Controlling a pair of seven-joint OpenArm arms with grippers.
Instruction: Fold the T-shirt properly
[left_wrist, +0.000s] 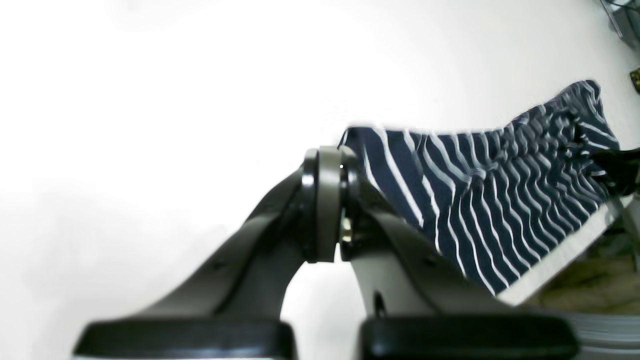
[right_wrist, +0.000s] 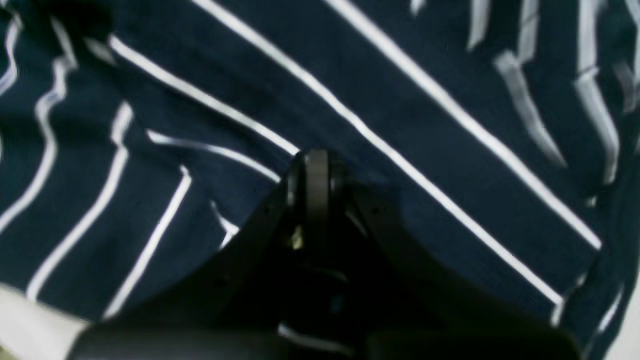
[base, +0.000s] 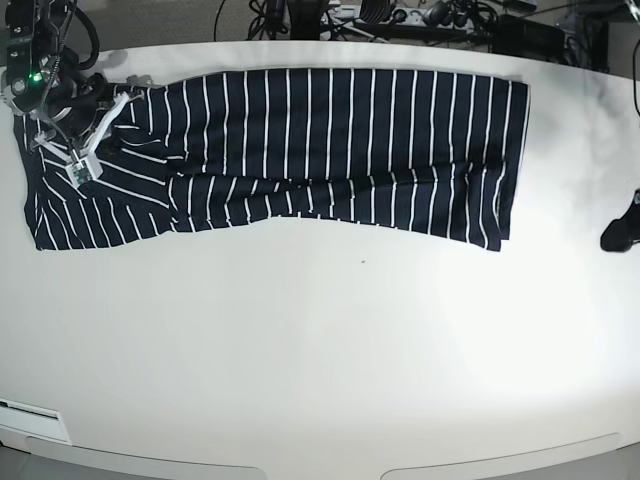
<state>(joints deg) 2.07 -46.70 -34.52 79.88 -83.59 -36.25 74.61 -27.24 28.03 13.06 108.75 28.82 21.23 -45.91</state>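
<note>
Currently T-shirt (base: 330, 150) flat on table (base: 330, 360); both grippers closed, the right holding the T-shirt, the left holding nothing.

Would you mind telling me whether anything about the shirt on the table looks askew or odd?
Yes: the T-shirt lies as a long band across the table, but its end by the right claw is rumpled, with stripes running diagonally instead of straight.

Both grippers' fingers (left_wrist: 327, 210) together.
</note>
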